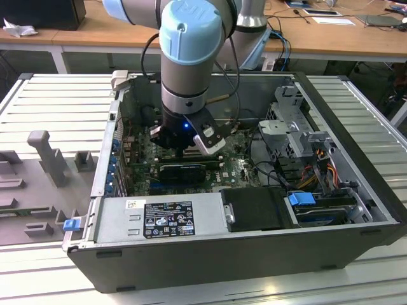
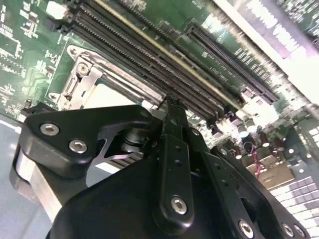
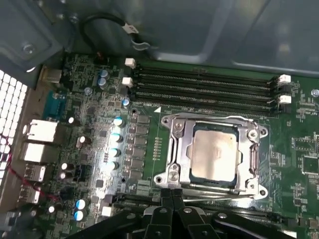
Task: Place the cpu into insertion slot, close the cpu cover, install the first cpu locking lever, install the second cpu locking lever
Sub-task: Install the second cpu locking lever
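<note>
In the first wrist view the cpu (image 3: pixel 214 155), a pale silver square, sits in the insertion slot (image 3: pixel 175 149) on the green motherboard. The cpu cover (image 3: pixel 247 154), a silvery frame, lies flat around it. Thin wire levers run along the socket's two long sides (image 3: pixel 209 118). My gripper (image 3: pixel 172 195) has its black fingertips pressed together at the socket's edge, with nothing seen between them. In the second wrist view the gripper (image 2: pixel 172 107) hangs just over the socket rim (image 2: pixel 82 69), beside the cpu's pale top (image 2: pixel 107 97). The exterior view shows the gripper (image 1: pixel 184 149) down inside the open computer case.
Long black memory slots (image 3: pixel 204 89) run beside the socket. A row of capacitors (image 3: pixel 115 144) and rear ports (image 3: pixel 40 132) lie on its other side. In the exterior view a power supply (image 1: pixel 159 219), a drive cage (image 1: pixel 296 121) and cables (image 1: pixel 318 165) crowd the case.
</note>
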Robot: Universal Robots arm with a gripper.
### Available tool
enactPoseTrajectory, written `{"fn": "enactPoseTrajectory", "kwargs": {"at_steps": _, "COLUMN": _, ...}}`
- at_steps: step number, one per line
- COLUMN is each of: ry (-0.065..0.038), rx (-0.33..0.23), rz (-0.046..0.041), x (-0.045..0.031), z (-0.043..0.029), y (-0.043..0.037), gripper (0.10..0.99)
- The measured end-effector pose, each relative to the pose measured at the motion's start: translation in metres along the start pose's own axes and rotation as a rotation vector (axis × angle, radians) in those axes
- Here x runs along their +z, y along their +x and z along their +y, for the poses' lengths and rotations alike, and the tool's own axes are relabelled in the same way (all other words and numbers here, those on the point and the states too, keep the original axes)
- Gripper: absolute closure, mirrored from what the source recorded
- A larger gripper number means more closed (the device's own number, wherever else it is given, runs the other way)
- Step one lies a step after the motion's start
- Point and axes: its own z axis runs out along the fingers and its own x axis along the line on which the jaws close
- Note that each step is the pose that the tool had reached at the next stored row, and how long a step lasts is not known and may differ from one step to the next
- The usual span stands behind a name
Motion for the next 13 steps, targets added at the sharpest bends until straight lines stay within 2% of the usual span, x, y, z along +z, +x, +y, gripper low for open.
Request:
{"fn": "enactPoseTrajectory", "kwargs": {"at_steps": 1, "ry": -0.008, "rx": -0.001, "rz": -0.0006, "x": 0.0005, "z": -0.0005, "y": 0.0017, "gripper": 0.980}}
{"fn": "enactPoseTrajectory", "kwargs": {"at_steps": 4, "ry": -0.015, "rx": -0.002, "rz": -0.0013, "x": 0.0032, "z": -0.0010, "y": 0.0029, "gripper": 0.980}}
{"fn": "enactPoseTrajectory", "kwargs": {"at_steps": 8, "ry": -0.029, "rx": -0.002, "rz": -0.0029, "x": 0.0072, "z": -0.0018, "y": 0.0039, "gripper": 0.980}}
{"fn": "enactPoseTrajectory", "kwargs": {"at_steps": 9, "ry": -0.037, "rx": -0.003, "rz": -0.0037, "x": 0.0084, "z": -0.0020, "y": 0.0042, "gripper": 0.980}}
{"fn": "enactPoseTrajectory", "kwargs": {"at_steps": 11, "ry": -0.045, "rx": -0.003, "rz": -0.0049, "x": 0.0097, "z": -0.0023, "y": 0.0047, "gripper": 0.980}}
{"fn": "enactPoseTrajectory", "kwargs": {"at_steps": 13, "ry": -0.058, "rx": -0.004, "rz": -0.0078, "x": 0.0120, "z": -0.0026, "y": 0.0062, "gripper": 0.980}}
